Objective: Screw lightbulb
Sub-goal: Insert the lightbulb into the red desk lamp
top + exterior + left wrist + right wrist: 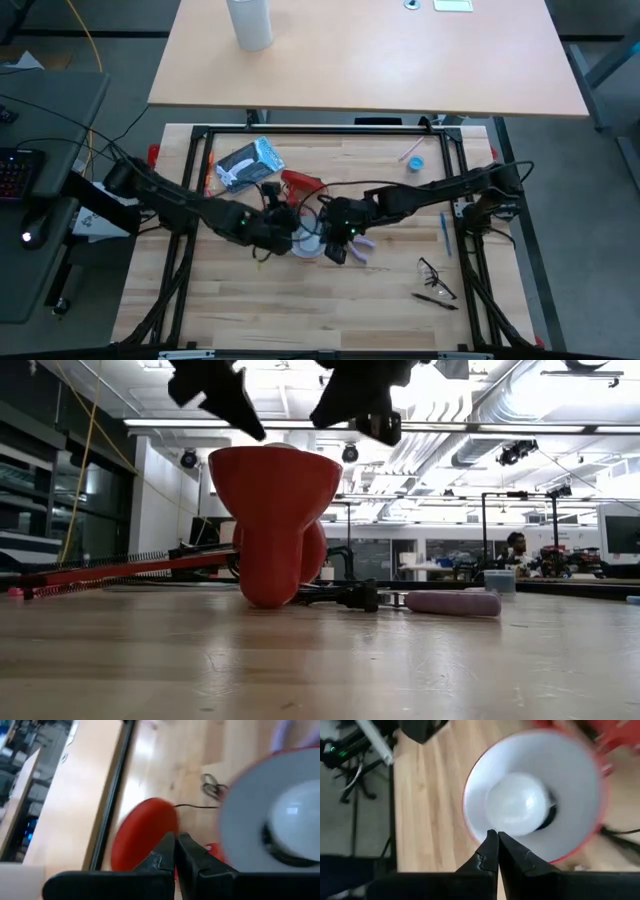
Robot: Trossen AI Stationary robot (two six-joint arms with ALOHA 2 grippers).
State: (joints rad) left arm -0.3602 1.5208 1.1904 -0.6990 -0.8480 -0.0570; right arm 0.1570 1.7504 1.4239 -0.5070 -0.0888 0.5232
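The red lamp lies on the table with its shade (pixel 270 510) opening upward, white inside (pixel 570 780). The white lightbulb (pixel 517 805) sits in the socket at the shade's bottom; its top shows above the rim (pixel 282 448). The shade's narrow end rests on the wood. My left gripper (pixel 176 840) is shut and hangs above and to the left of the shade (pixel 248 422). My right gripper (pixel 495 836) is shut and hangs above the shade's right rim (pixel 385 430). Neither touches lamp or bulb.
The lamp's round red base (pixel 145 840) lies behind the shade, and the sprung arm (pixel 120 568) to the left. A blue-white packet (pixel 250 165), a small blue round object (pixel 416 163), a blue pen (pixel 443 232), glasses (pixel 435 270) and a pink item (pixel 452 603) lie around. A black frame (pixel 330 128) borders the table.
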